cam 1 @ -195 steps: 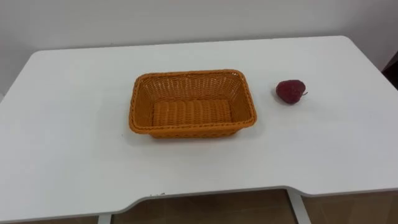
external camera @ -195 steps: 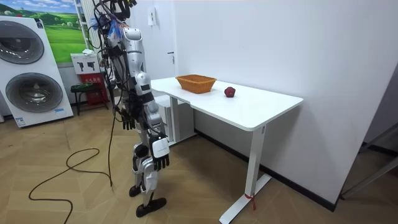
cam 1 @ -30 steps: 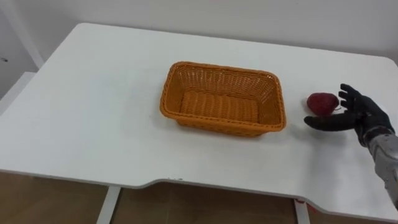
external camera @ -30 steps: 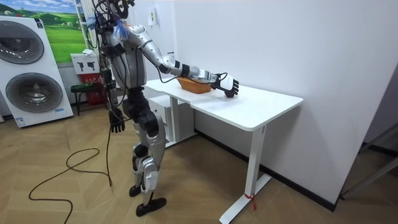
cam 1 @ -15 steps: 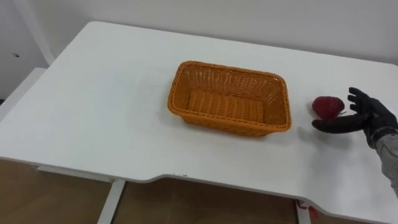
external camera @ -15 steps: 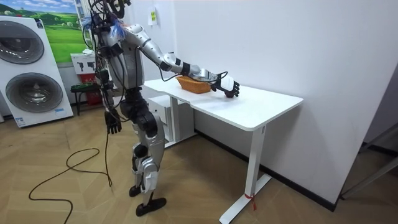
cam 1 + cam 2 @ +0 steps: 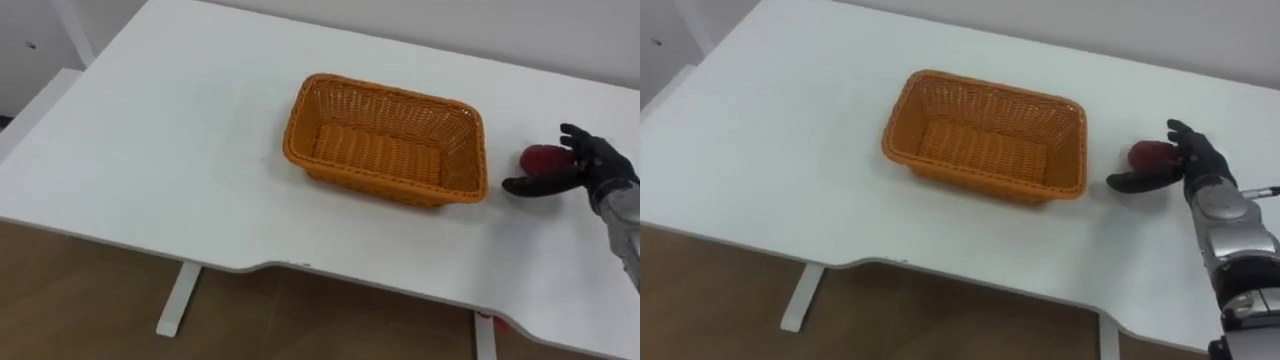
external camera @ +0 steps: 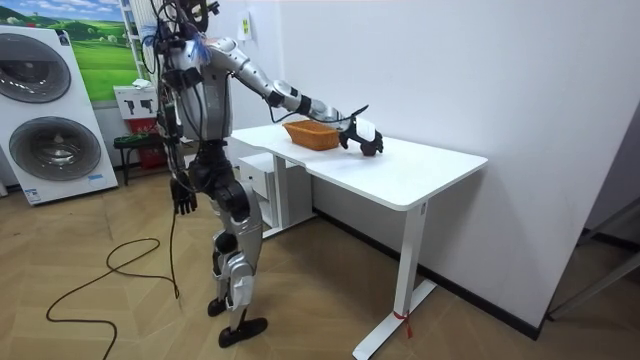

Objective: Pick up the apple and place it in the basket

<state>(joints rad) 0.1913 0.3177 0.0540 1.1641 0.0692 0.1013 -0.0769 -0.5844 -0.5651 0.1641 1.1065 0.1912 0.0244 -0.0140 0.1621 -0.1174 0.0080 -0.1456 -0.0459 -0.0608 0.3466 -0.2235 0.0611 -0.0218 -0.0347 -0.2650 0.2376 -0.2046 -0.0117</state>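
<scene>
A dark red apple (image 7: 543, 158) lies on the white table (image 7: 150, 130), a little to the right of an empty orange wicker basket (image 7: 380, 186). My right hand (image 7: 590, 164) is open against the apple's right side, its thumb reaching under the fruit's near side and its fingers spread above it. In the right eye view the apple (image 7: 1147, 153) shows just left of that hand (image 7: 1193, 160). In the room view I stand at the table's long side with my right arm stretched over it. My left hand (image 8: 182, 197) hangs relaxed by my thigh.
The table's near edge (image 7: 300, 268) has a curved cut-out, with wooden floor below it. Bare tabletop spreads left of the basket. In the room view a washing machine (image 8: 45, 110) stands behind me, and a white cabinet (image 8: 265, 185) sits under the table.
The eye views have shifted as my head moved. My right hand has come closer to the apple and now partly covers its right side. The apple and basket stay put.
</scene>
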